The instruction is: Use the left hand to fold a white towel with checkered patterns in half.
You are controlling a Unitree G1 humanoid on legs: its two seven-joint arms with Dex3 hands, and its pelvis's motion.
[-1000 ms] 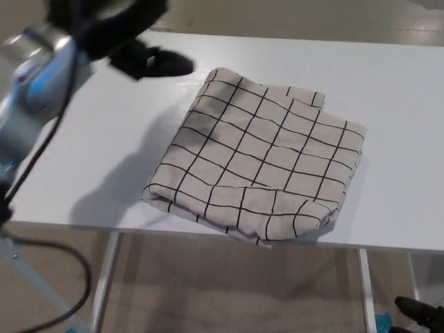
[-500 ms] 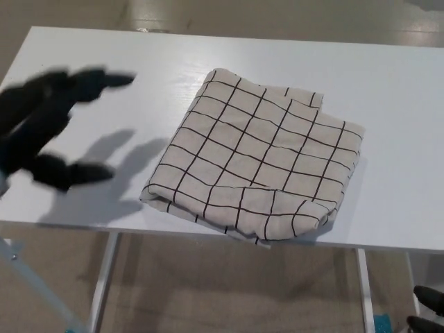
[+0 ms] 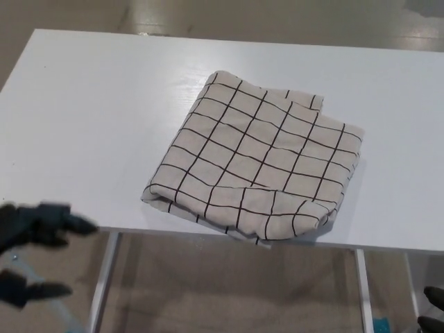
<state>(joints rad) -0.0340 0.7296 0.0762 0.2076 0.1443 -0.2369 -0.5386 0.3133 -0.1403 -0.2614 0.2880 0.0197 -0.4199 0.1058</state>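
The left hand (image 3: 31, 253) shows blurred at the lower left corner of the head view, below the near edge of the table, its fingers (image 3: 66, 222) spread apart and holding nothing. Of the right hand (image 3: 433, 312) only a dark sliver shows at the lower right corner, too little to tell how its fingers stand. The white table (image 3: 90, 132) fills most of the view, its top smooth and bare apart from the cloth; pale metal legs (image 3: 104, 277) drop from under its near edge to a beige floor (image 3: 229, 291), and more light flooring lies beyond the far edge. The white towel with checkered patterns (image 3: 260, 163) lies folded over in layers on the table, right of centre, its dark grid lines running aslant, with one rumpled corner reaching the near edge. It sits well apart from the left hand, up and to the right of it, untouched by either hand.
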